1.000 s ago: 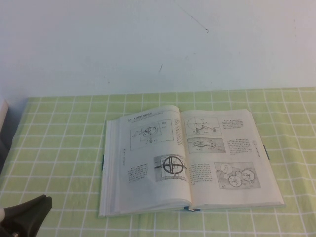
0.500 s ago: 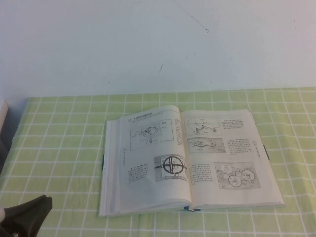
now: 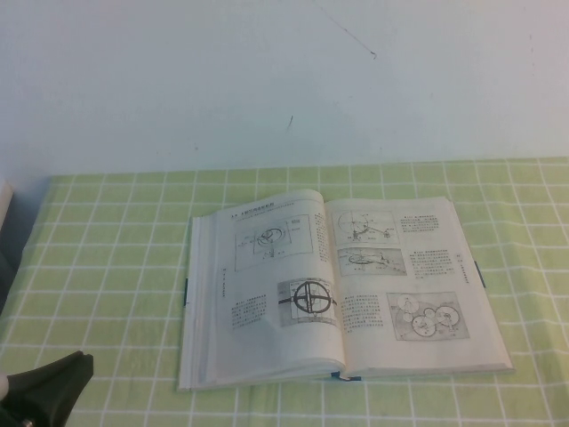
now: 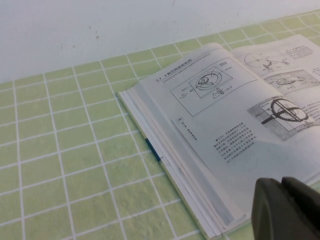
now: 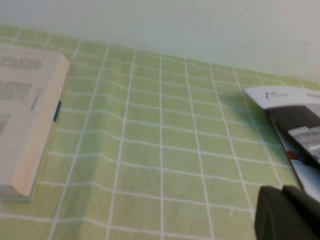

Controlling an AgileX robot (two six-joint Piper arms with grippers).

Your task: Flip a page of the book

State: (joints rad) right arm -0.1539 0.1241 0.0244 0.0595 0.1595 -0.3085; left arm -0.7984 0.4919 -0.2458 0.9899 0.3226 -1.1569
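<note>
The book (image 3: 338,289) lies open and flat on the green checked cloth, white pages with black text and machine drawings. Its left page (image 3: 271,280) shows round globe-like figures; its right page (image 3: 404,285) shows gear drawings. The left wrist view shows the book's left half (image 4: 225,125) and stacked page edges. The right wrist view shows the book's right edge (image 5: 30,115). My left gripper (image 3: 49,382) is raised at the near left corner, clear of the book, fingers shut and empty (image 4: 287,210). My right gripper (image 5: 287,212) is shut and empty over bare cloth right of the book; it is out of the high view.
The green checked tablecloth (image 3: 116,249) covers the table up to a white wall behind. A printed leaflet or box (image 5: 295,125) lies on the cloth to the right of the book, near my right gripper. A pale object edge shows at the far left (image 3: 4,205).
</note>
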